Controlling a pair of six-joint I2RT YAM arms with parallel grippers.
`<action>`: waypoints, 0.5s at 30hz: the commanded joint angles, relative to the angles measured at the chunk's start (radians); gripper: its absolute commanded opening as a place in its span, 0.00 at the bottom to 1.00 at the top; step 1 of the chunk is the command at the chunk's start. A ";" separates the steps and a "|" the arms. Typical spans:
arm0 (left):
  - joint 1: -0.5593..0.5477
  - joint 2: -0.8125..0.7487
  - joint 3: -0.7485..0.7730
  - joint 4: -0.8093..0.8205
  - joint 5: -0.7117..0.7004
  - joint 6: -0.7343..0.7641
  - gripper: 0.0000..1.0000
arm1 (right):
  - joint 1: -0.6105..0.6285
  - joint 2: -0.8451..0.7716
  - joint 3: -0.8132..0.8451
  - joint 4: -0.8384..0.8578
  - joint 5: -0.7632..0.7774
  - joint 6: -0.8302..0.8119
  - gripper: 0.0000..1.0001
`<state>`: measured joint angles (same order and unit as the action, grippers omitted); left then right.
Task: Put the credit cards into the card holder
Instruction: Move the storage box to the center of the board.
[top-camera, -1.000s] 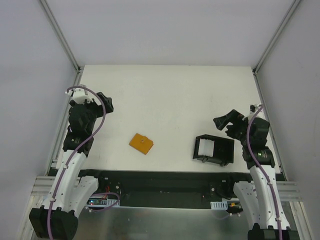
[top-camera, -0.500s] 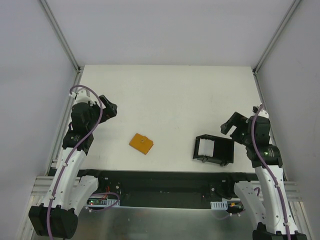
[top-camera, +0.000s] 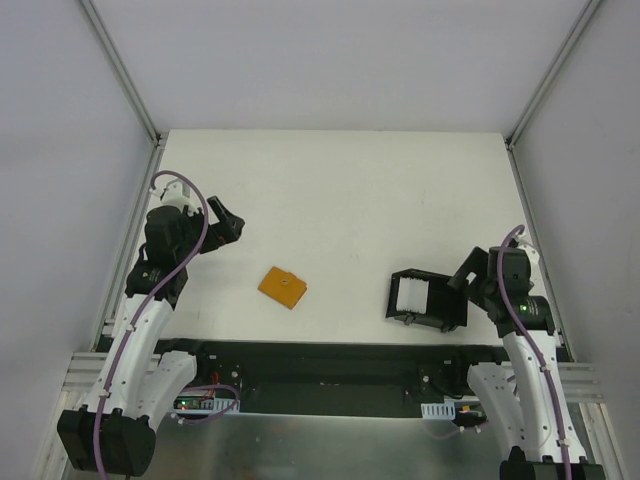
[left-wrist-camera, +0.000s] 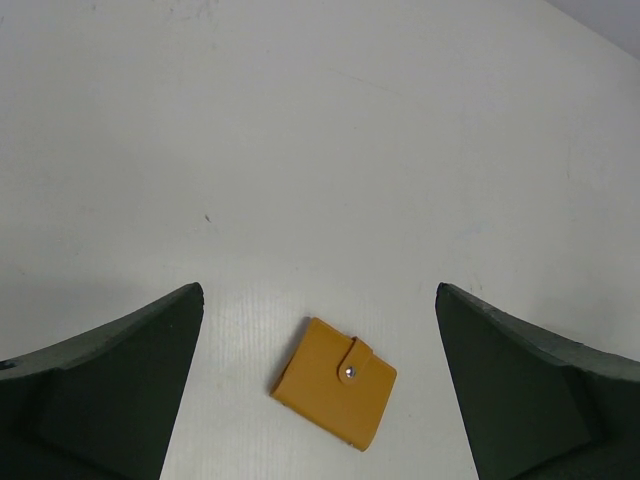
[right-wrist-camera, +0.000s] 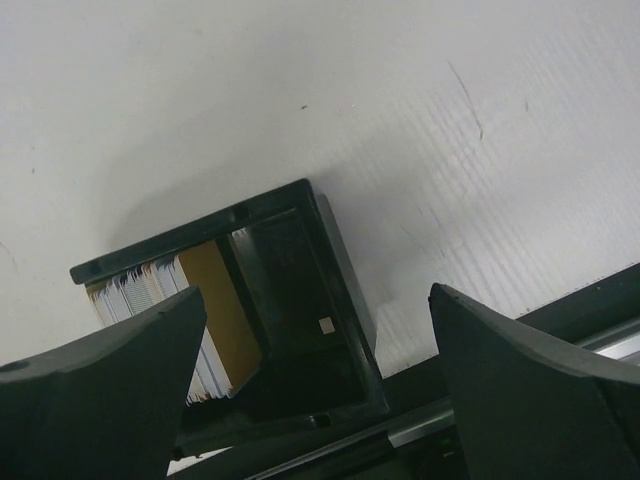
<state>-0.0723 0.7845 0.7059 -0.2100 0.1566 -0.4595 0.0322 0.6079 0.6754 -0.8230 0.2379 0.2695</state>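
Orange wallet (top-camera: 282, 287) lies left of the card holder (top-camera: 449, 303), nearer the wide-open left gripper (top-camera: 228, 222); the wide-open right gripper (top-camera: 466, 278) hovers at its right side.

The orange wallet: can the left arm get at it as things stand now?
Probably yes. The left gripper is open and points toward the orange wallet, which lies flat and alone on the table. Nothing stands between them; the card holder sits well off to the right.
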 joint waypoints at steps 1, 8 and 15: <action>-0.003 0.004 -0.006 0.000 0.041 0.016 0.99 | -0.008 -0.003 -0.028 -0.001 -0.098 0.040 0.96; -0.003 0.012 -0.006 0.001 0.047 0.015 0.99 | -0.008 -0.013 -0.125 0.061 -0.190 0.079 0.94; -0.003 0.013 -0.009 0.001 0.055 0.010 0.99 | -0.008 -0.005 -0.172 0.116 -0.340 0.105 0.81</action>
<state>-0.0723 0.7982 0.7040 -0.2234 0.1833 -0.4595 0.0288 0.6067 0.5182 -0.7685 0.0147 0.3370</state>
